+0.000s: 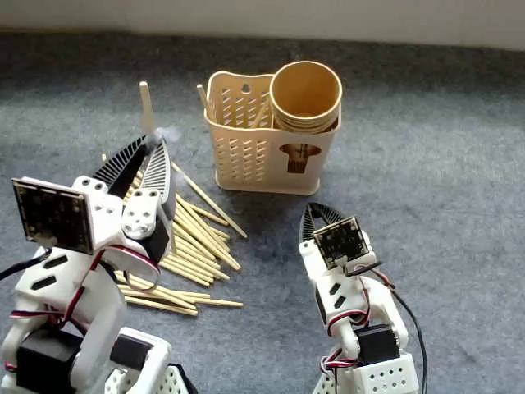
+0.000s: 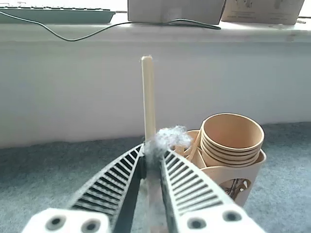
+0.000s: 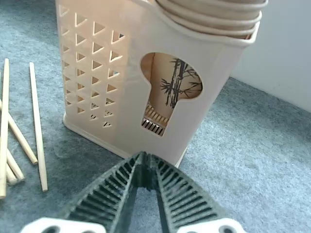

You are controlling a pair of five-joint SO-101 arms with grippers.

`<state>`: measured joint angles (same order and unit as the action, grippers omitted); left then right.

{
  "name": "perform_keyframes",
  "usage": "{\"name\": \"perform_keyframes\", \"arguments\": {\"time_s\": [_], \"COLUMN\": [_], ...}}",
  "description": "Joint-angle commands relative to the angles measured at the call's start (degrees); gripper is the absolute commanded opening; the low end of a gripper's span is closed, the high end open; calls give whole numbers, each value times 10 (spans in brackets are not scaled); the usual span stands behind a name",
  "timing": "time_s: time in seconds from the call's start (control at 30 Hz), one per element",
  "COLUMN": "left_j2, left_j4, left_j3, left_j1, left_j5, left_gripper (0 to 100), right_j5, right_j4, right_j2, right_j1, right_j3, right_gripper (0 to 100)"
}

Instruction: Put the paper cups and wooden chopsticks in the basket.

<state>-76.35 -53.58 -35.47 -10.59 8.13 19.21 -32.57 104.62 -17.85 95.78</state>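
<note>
In the high view the basket [image 1: 238, 152] stands at upper centre on the grey tabletop [image 1: 435, 164]. The paper cups [image 1: 305, 94] are stacked in its right compartment, and a few stowed chopsticks [image 1: 202, 97] lean in its left one. The loose chopsticks [image 1: 197, 238] lie fanned at left of centre, below and left of the basket. At left the left gripper [image 1: 154, 141] is clenched on the held chopstick [image 1: 147, 105], which stands nearly upright, left of the basket and apart from it. At lower centre the right gripper [image 1: 312, 213] is pressed together on nothing and points at the basket's front wall.

In the left wrist view the jaws pinch the held chopstick near the middle of its length, with a tuft of white fluff [image 2: 167, 138] at their tips. The basket and cups sit at lower right.

In the right wrist view the fingertips meet at bottom centre, near the keyhole cut-out, with a few loose chopsticks at the left edge.

The step in hand looks like carrying this stick to the left compartment. To do it well, keep the stick upright and bring its lower end — hidden here — over the rim, clear of the cups. Lower it in before letting go, since the free upper end could tip it out.
</note>
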Motion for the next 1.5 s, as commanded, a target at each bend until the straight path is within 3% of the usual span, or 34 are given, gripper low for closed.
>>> {"name": "perform_keyframes", "arguments": {"time_s": [0.0,0.43,0.6,0.9,1.47], "left_j2": [-2,0,7,154,367], "left_j4": [48,207,324,468,473], "left_j3": [1,-10,-85,-98,83], "left_j1": [-13,-14,-14,-20,-19], "left_j5": [4,4,4,4,4], "left_gripper": [5,6,6,6,6], "right_j5": [7,7,7,7,33], "right_j4": [1,1,1,1,0], "right_j2": [5,5,5,5,5], "right_j1": [-5,-6,-6,-6,-22], "right_j3": [56,56,56,56,56], "right_gripper": [7,7,7,7,7]}}
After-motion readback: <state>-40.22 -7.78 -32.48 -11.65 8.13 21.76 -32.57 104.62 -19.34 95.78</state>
